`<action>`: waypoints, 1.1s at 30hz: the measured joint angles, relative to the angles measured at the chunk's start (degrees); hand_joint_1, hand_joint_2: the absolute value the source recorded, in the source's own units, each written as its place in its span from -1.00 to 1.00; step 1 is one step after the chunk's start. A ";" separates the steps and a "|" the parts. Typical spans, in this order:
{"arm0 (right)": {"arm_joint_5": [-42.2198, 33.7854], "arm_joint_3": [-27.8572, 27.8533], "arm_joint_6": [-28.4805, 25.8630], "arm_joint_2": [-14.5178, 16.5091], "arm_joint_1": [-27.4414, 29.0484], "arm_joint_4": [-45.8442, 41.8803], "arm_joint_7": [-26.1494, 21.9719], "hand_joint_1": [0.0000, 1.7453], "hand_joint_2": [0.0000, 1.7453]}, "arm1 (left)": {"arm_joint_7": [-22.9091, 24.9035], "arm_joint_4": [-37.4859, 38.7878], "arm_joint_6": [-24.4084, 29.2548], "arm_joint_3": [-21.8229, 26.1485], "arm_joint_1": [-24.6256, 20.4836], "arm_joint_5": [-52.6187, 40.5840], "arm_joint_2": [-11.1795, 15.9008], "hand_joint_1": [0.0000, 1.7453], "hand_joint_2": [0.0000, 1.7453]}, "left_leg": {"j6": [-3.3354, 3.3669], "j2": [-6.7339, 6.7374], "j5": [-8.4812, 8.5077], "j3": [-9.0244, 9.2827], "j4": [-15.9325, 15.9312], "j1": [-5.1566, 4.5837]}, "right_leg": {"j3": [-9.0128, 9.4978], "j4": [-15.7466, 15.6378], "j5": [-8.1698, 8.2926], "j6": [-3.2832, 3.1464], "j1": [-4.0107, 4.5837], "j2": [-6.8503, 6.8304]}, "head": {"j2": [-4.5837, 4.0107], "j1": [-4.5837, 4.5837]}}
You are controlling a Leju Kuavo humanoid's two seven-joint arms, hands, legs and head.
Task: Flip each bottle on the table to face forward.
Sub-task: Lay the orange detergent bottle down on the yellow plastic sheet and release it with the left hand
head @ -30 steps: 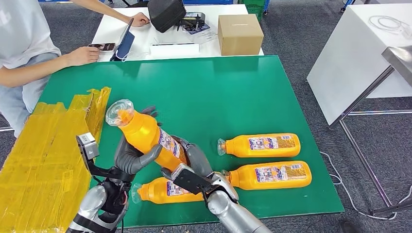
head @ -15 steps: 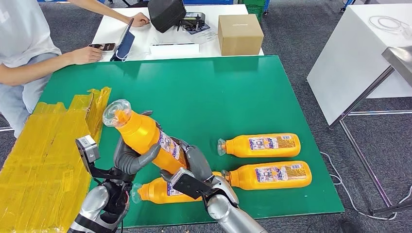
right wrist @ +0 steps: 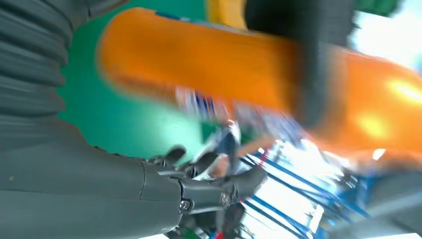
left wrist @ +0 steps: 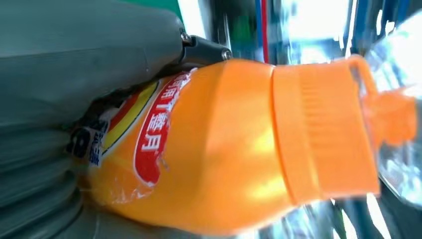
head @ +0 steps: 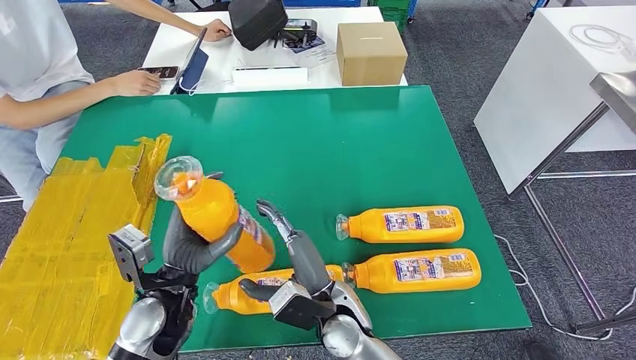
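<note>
My left hand (head: 191, 244) grips an orange bottle (head: 214, 214) lifted off the green table (head: 315, 142), tilted with its clear cap up and away from me. The left wrist view shows that bottle (left wrist: 239, 149) close up, held in the hand (left wrist: 74, 99). My right hand (head: 292, 255) is just right of the bottle, fingers spread and off it; in its wrist view the fingers (right wrist: 209, 191) are apart below the blurred bottle (right wrist: 249, 74). Three more orange bottles lie on the table: one (head: 255, 294) under my hands, two (head: 401, 223) (head: 416, 270) to the right, caps pointing left.
Yellow taped sheeting (head: 67, 240) covers the table's left part. A person (head: 45, 82) sits at the far left, hands on a white table (head: 247, 52) holding a phone, a tablet, a black bag and a cardboard box (head: 370, 52). A white bench (head: 555, 82) stands right.
My right hand has let go of the lifted bottle and spread its fingers. My left hand has carried the bottle slightly left and toward me, tilting it more upright.
</note>
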 joint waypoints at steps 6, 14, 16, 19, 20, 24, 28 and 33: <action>-5.48 -1.87 1.00 -1.76 4.23 -10.41 -0.21 -1.00 1.00 | -1.80 -0.19 13.90 6.14 0.03 -17.22 1.66 1.00 1.00 | 0.00 -0.01 0.00 0.01 0.00 0.01 | 0.00 0.00 -0.01 -0.01 0.01 -0.01 | 0.00 -0.02; -7.64 -4.81 1.57 -3.08 7.65 -17.82 -1.24 -1.00 1.00 | -0.89 -0.24 19.66 9.95 0.07 -26.51 2.48 1.00 1.00 | 0.00 0.00 0.00 -0.01 0.00 -0.01 | -0.01 -0.01 -0.01 -0.01 -0.03 0.00 | 0.00 -0.01; -8.27 -6.11 1.54 -3.43 8.65 -19.64 -1.53 -1.00 1.00 | 0.13 -0.10 22.47 10.94 0.06 -32.47 2.83 1.00 1.00 | 0.00 0.00 0.00 0.00 0.00 -0.01 | -0.01 -0.01 -0.01 -0.01 -0.02 0.00 | 0.00 -0.01; -8.98 -8.08 1.25 -3.91 10.06 -22.13 -1.88 -1.00 1.00 | 2.03 0.72 25.61 12.04 -0.10 -41.69 3.47 1.00 1.00 | 0.00 0.00 0.00 0.01 0.00 -0.01 | -0.02 -0.01 -0.01 -0.01 -0.02 0.00 | 0.00 -0.02; -9.11 -8.67 1.01 -4.04 10.44 -22.88 -2.06 -1.00 1.00 | 2.87 1.24 26.48 12.30 -0.28 -44.69 3.67 1.00 1.00 | 0.00 0.00 0.00 0.01 0.00 0.00 | -0.02 -0.01 -0.01 -0.01 -0.01 0.00 | 0.00 -0.02; -8.80 -10.64 -0.51 -4.71 11.64 -25.94 -2.89 -1.00 1.00 | 7.15 4.32 29.23 12.71 -1.29 -58.44 4.52 1.00 1.00 | 0.00 0.01 0.00 0.01 0.00 0.00 | -0.01 -0.01 -0.01 -0.01 -0.01 0.00 | 0.00 -0.01; -8.20 -12.15 -1.42 -5.56 12.28 -28.60 -2.91 -1.00 1.00 | 12.00 8.17 29.00 12.49 -1.53 -73.10 6.26 1.00 1.00 | 0.00 0.05 0.00 0.01 0.00 -0.01 | -0.03 -0.01 -0.01 -0.01 -0.02 0.03 | 0.00 -0.01; -7.62 -13.28 -1.12 -6.51 12.38 -30.44 -2.27 -1.00 1.00 | 15.43 13.01 25.22 11.49 -1.19 -80.17 9.31 1.00 1.00 | 0.00 0.06 -0.01 0.00 0.00 -0.01 | -0.04 -0.01 -0.01 -0.01 -0.01 0.03 | 0.00 -0.01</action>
